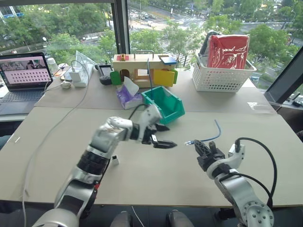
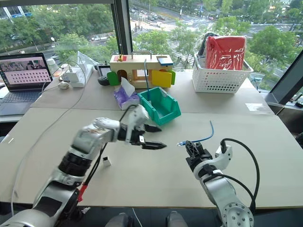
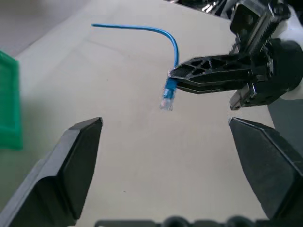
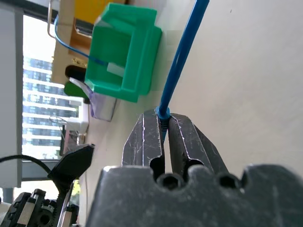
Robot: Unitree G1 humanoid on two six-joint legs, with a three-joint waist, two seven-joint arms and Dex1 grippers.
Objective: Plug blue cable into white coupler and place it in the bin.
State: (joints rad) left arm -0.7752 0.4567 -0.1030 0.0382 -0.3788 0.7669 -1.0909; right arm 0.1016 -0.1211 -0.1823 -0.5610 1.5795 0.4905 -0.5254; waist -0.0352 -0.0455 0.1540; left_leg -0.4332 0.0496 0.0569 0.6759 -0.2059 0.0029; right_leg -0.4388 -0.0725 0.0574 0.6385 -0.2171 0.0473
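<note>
My left gripper [image 1: 161,137] hangs with its fingers spread wide, pointing across toward my right gripper [image 1: 201,147], which sits low and near it, black fingers [image 4: 142,137] pinched tight on the blue cable [image 3: 169,89] by its plug.

The two head views are looking forward and down from above over the table [image 1: 156,175], sharing nearly the same scene, with the bin [image 1: 166,105] at twelve o'clock. The left wrist camera is looking closely along its spread fingers [image 3: 75,161] at the blue cable [image 3: 169,90]. The right wrist camera is sitting very near its closed fingers [image 4: 142,142], facing the bin.
</note>
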